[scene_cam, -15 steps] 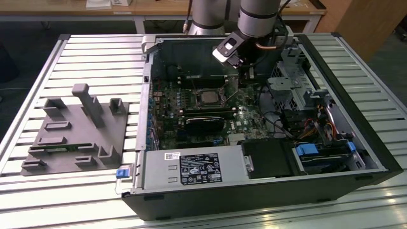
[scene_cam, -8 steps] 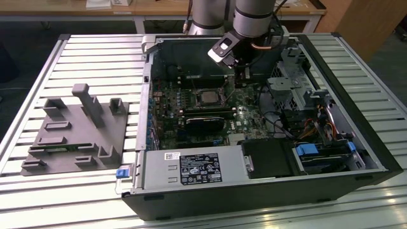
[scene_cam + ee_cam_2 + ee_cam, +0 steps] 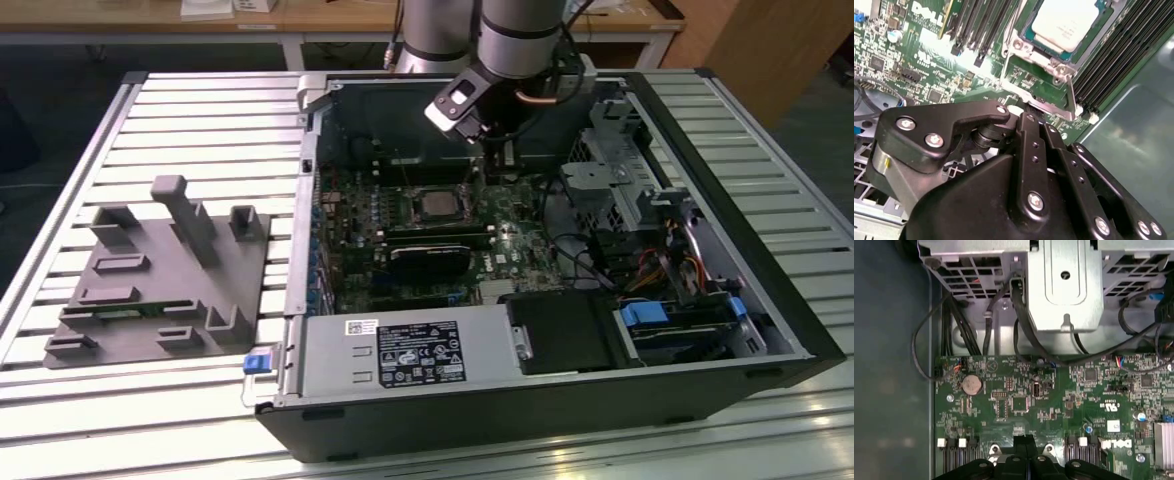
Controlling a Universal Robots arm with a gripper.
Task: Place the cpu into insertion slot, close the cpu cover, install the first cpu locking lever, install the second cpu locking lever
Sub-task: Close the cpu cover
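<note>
Nearest the lens in the second wrist view: gripper [image 3: 1025,109], black linkages and screw heads. In the first wrist view its [image 3: 1025,441] two fingers stand side by side with only a seam between them. Jaws pressed together, nothing seen pinched.

Computer case [image 3: 561,400] lies open on a slatted table [image 3: 200,110]. The arm reaches down into it, gripper [image 3: 497,162] over the board's upper part, on the exterior view's right of the socket. Grey moulded fixture [image 3: 147,290] sits outside the case, on the exterior view's left, well apart from the work.

Green motherboard [image 3: 1019,405] fills the case floor. Long black memory slots [image 3: 979,25] run beside the socket.

Insertion slot [image 3: 1046,46]: cpu [image 3: 1064,22] already seated in it, silver top up, lying flat. Same chip in the exterior view [image 3: 438,205], mid-board.

Cpu cover [image 3: 1054,107]: silver frame, green board showing through its cut-out. It looks swung open, not down over the chip.

Key relation: the cover lies between fingertips and cpu. Its near bar is just beside the closed fingertips, possibly touching; contact cannot be confirmed. The chip is beyond the frame's far bar. The closed fingers point along the line from that bar towards the slot.

Judged stage: chip placed, cover not yet closed.

Coin cell [image 3: 972,384] lies on the board, well apart from the fingers.
</note>
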